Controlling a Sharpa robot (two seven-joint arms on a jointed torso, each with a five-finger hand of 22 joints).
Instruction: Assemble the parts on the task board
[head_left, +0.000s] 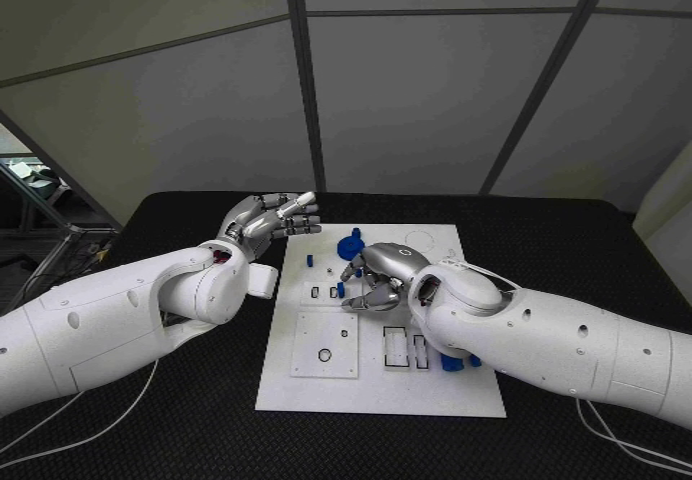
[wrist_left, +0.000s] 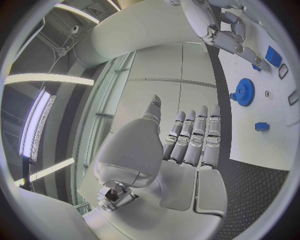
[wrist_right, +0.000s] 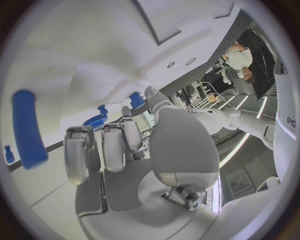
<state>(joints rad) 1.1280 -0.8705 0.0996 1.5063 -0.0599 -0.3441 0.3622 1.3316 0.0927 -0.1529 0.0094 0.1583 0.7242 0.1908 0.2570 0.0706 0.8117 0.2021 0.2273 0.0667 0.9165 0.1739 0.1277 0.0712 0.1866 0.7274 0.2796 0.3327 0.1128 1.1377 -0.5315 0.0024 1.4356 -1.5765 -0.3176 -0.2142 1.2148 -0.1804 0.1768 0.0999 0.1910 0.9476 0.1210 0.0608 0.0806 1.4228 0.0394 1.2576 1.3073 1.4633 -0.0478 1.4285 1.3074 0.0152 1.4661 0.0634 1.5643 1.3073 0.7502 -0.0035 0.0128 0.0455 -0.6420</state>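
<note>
Head view frames the white task board lying flat on the black bench. The left robot hand is raised beside the board's far left corner, fingers extended close together, nothing held. The right robot hand is held above the board's middle, fingers curled over small blue parts; a grip cannot be told. A blue toothed gear lies nearby.
</note>
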